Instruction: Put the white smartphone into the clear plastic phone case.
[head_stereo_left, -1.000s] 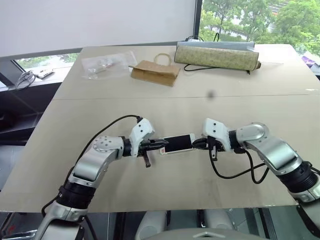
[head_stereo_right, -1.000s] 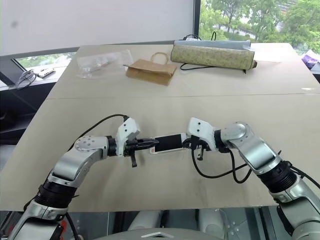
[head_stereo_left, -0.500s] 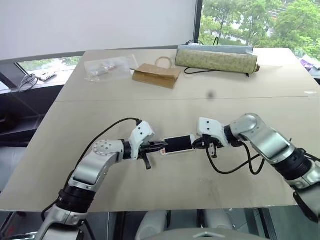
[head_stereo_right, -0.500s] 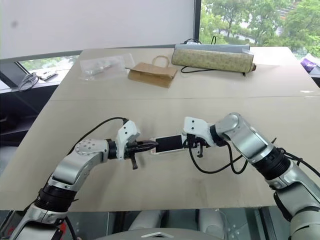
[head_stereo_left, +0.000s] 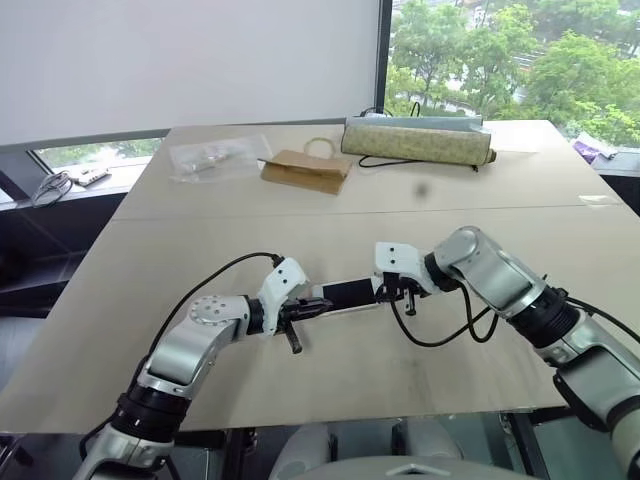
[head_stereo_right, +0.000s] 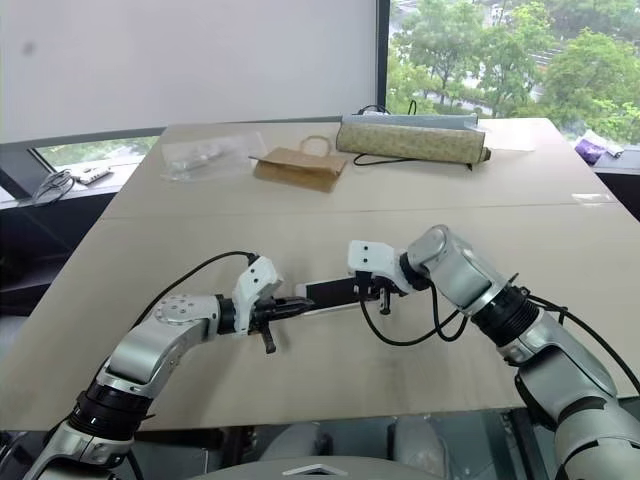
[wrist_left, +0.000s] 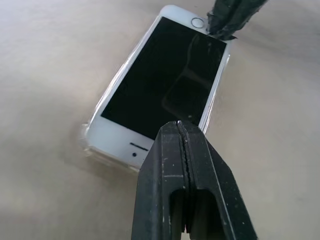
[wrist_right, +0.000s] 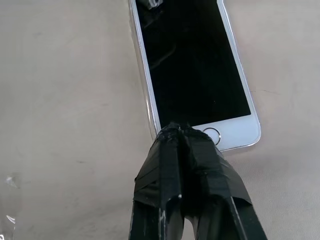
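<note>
Lowered since a second ago, white black-screened smartphone (wrist_left: 162, 82) in thin clear plastic case (wrist_left: 90, 145) flat on beige tabletop (head_stereo_left: 300, 390), left tool (head_stereo_left: 318, 305) and right tool (head_stereo_left: 383, 290) clenched, tips pressing opposite ends.

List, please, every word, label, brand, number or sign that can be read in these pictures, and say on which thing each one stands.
No text can be read.
White smartphone: the screen is black and blank; only an unmarked round button shows at one end.
Clear plastic bag at the far side of the table: small items inside, too small to read.
Brown paper bag: no print seen.
Long rolled pouch: no print seen.
</note>
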